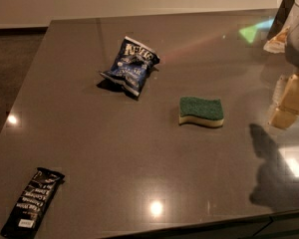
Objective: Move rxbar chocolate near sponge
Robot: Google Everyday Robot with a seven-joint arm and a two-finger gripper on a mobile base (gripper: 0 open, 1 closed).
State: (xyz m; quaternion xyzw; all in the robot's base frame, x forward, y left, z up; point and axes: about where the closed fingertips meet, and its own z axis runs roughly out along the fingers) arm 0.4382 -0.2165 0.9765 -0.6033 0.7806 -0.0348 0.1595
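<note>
The rxbar chocolate (32, 201), a long black wrapper with white lettering, lies flat at the near left corner of the dark table (114, 148). The sponge (201, 111), green on top with a pale yellow base, lies right of the table's middle. My gripper (290, 101) is at the right edge of the camera view, above the table and to the right of the sponge, far from the bar. It holds nothing that I can see. Its shadow falls on the table in front of it.
A crumpled blue-and-white chip bag (132, 66) lies behind and to the left of the sponge. The table's near edge runs just below the bar. Light spots reflect on the glossy top.
</note>
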